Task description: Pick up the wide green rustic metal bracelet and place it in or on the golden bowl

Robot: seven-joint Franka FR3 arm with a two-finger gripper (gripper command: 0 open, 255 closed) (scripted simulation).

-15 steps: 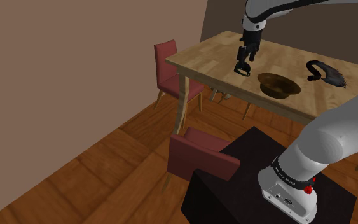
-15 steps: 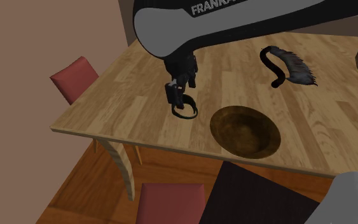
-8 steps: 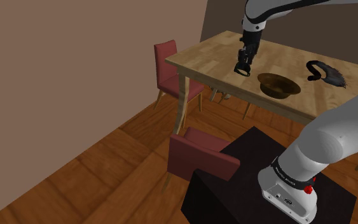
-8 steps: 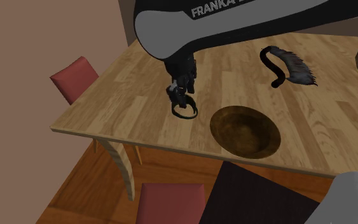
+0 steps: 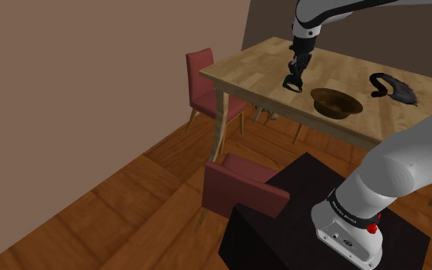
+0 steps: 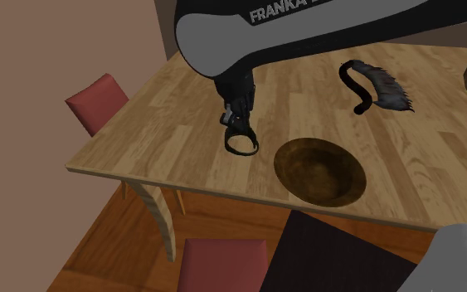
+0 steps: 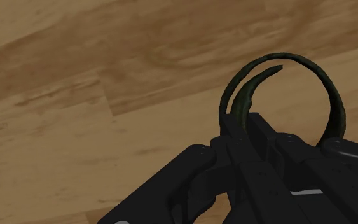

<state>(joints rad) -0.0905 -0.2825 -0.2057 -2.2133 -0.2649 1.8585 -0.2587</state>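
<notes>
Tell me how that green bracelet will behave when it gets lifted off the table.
The bracelet shows a clean open hoop, so it is probably stiff, not floppy. A thin band around an empty middle: likely light. The hand clasps only one side of it, so it may pivot in the grip; on edge it could roll.

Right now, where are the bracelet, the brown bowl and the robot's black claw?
bracelet (image 7: 233,102): wrist view, on its dark green band near the fingers.
bowl (image 6: 299,166): second exterior view, on its inner wall.
gripper (image 6: 237,133): second exterior view, midway between its fingertips.
</notes>
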